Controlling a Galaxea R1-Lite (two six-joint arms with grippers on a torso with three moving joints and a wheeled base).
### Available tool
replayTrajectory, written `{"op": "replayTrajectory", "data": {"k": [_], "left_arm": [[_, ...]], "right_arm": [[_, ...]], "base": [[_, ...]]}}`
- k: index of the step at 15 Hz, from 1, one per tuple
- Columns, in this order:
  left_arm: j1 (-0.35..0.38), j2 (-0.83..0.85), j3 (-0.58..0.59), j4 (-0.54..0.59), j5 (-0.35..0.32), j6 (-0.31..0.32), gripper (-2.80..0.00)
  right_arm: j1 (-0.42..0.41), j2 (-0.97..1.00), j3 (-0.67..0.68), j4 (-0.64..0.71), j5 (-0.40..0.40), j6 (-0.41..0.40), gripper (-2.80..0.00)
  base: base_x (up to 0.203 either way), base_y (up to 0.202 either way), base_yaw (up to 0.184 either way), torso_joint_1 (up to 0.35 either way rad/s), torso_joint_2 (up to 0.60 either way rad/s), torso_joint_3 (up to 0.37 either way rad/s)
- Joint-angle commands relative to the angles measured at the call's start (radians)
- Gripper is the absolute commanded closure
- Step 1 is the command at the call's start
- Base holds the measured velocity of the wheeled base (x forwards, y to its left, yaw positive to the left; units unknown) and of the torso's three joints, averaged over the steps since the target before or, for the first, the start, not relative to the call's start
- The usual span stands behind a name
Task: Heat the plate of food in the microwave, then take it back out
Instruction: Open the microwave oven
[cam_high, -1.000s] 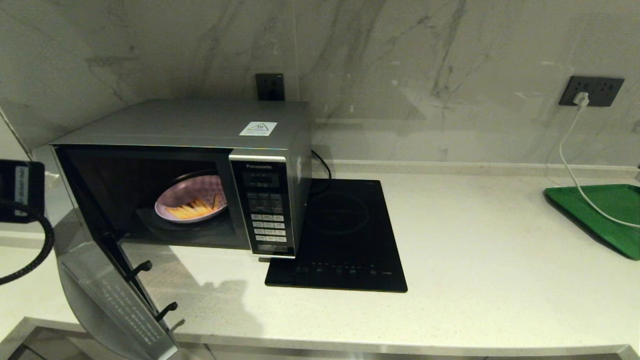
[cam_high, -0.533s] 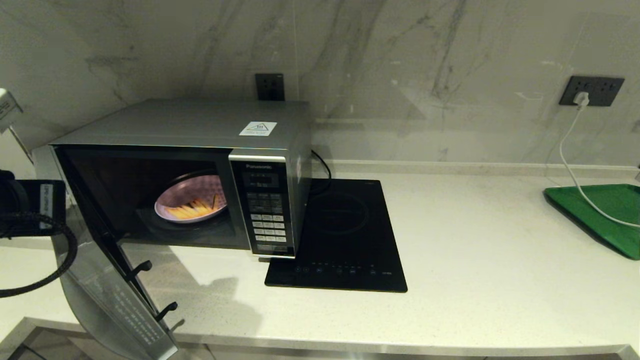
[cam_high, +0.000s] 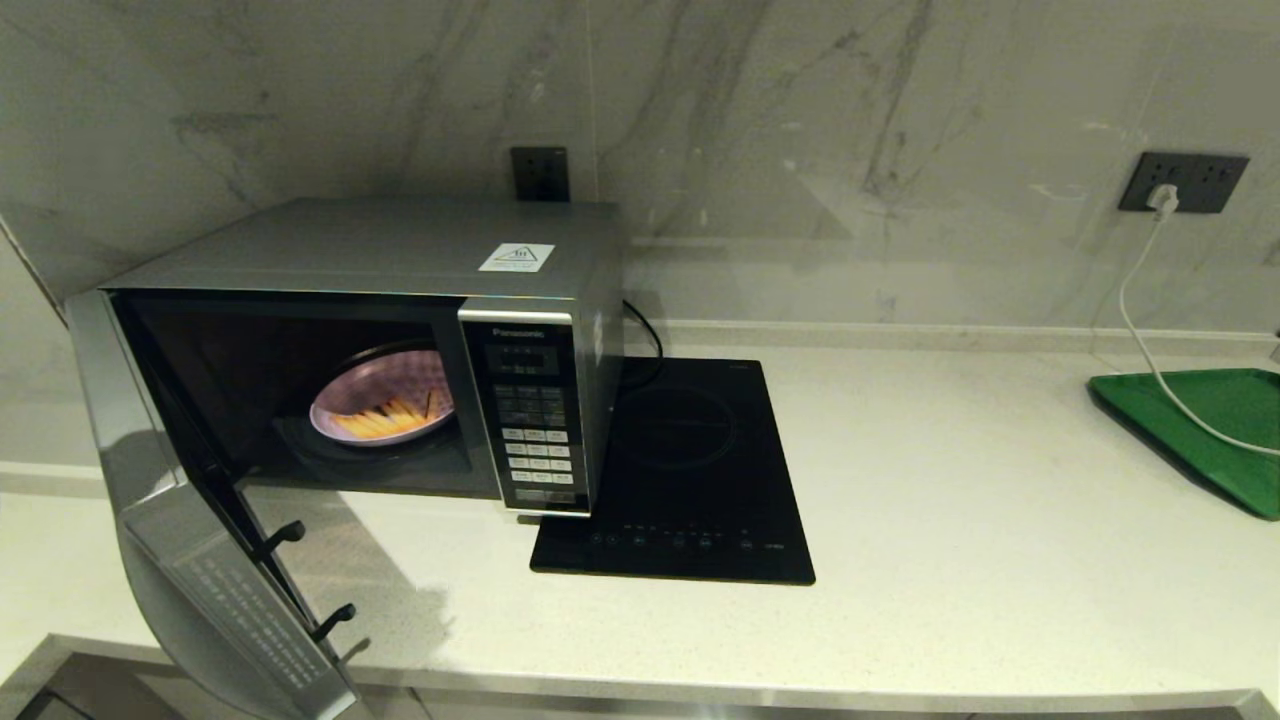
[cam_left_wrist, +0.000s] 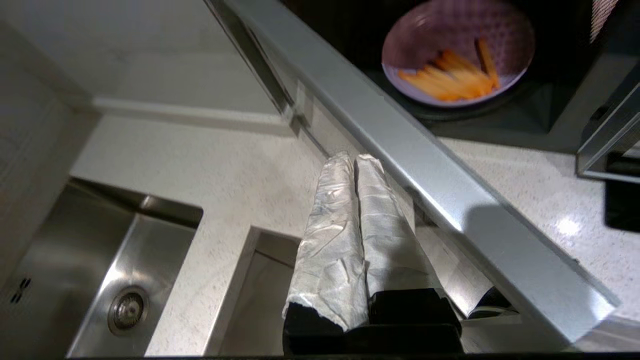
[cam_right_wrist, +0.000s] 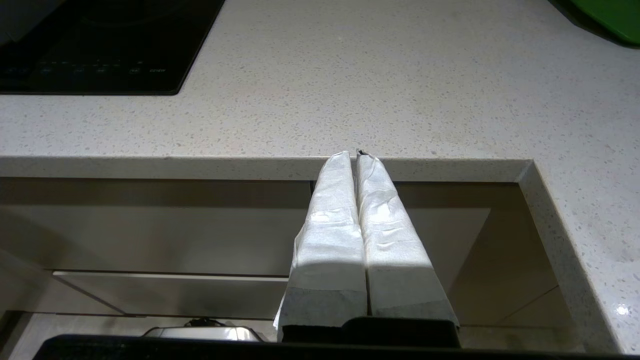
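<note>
Left wrist view | left hand (cam_left_wrist: 354, 159) pressed together | plate of food (cam_left_wrist: 457, 52) beyond, inside microwave (cam_left_wrist: 565, 100)

A pale speckled countertop (cam_high: 950, 480) carries the microwave (cam_high: 400, 300), a black induction hob (cam_high: 690, 470) and a green tray (cam_high: 1215, 430)
</note>
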Motion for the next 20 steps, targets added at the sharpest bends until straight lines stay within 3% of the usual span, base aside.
{"op": "replayTrajectory", "data": {"k": [1,5,11,14,16,20], "left_arm": [[-0.009,-0.014,-0.023,-0.006,-0.012,0.002,0.0],[-0.057,0.082,0.019,-0.069,-0.156,-0.086,0.0],[-0.111,0.282,0.015,-0.082,-0.151,-0.288,0.0],[-0.11,0.273,0.024,-0.064,-0.137,-0.308,0.0],[-0.11,0.25,0.024,-0.036,-0.078,-0.308,0.0],[-0.098,0.154,0.031,0.021,-0.028,-0.273,0.0]], "right_arm": [[0.001,0.0,0.0,0.001,-0.001,0.0,0.0],[0.0,0.0,0.001,0.001,0.0,0.0,0.0],[0.0,0.0,0.0,0.001,0.0,0.0,0.0],[0.0,0.0,0.0,0.001,0.0,0.0,0.0],[0.0,0.0,0.0,0.001,0.0,0.0,0.0],[0.001,0.0,0.0,0.001,-0.001,0.0,0.0]], "base": [[0.0,0.0,0.0,0.0,0.0,0.0],[0.0,0.0,0.0,0.0,0.0,0.0],[0.0,0.0,0.0,0.0,0.0,0.0],[0.0,0.0,0.0,0.0,0.0,0.0],[0.0,0.0,0.0,0.0,0.0,0.0],[0.0,0.0,0.0,0.0,0.0,0.0]]}}
